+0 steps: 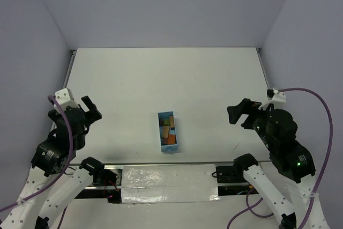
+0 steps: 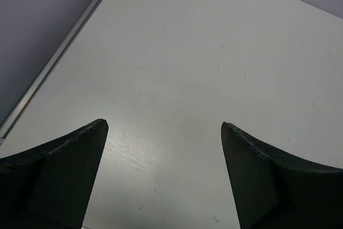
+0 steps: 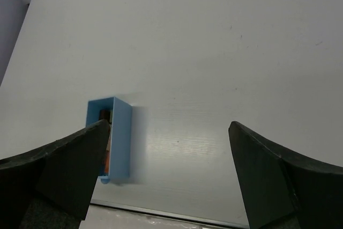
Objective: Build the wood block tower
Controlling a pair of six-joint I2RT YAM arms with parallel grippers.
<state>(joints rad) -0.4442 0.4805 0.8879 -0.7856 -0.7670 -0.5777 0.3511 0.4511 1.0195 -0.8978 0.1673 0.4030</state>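
Blocks [image 1: 168,131]: orange, tan, brown and green pieces are seen lying together inside the blue tray [image 1: 159,130], on the worktop [image 1: 161,79] midway between the arms.
Left gripper [image 1: 94,109]: held wide apart, nothing clasped, well apart from the tray.
Right gripper [image 1: 236,111]: also spread wide, nothing clasped.
Top view: the block colours are told only here.
Right wrist view: the tray's [image 3: 121,138] side wall is shown beside the right gripper [image 3: 169,124] — only a sliver of the blocks [image 3: 105,114].
Left wrist view: only worktop is seen past the left gripper [image 2: 165,124].

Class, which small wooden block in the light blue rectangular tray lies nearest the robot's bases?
The orange wooden block, at the near end of the light blue rectangular tray; the tan and greenish blocks lie farther back.
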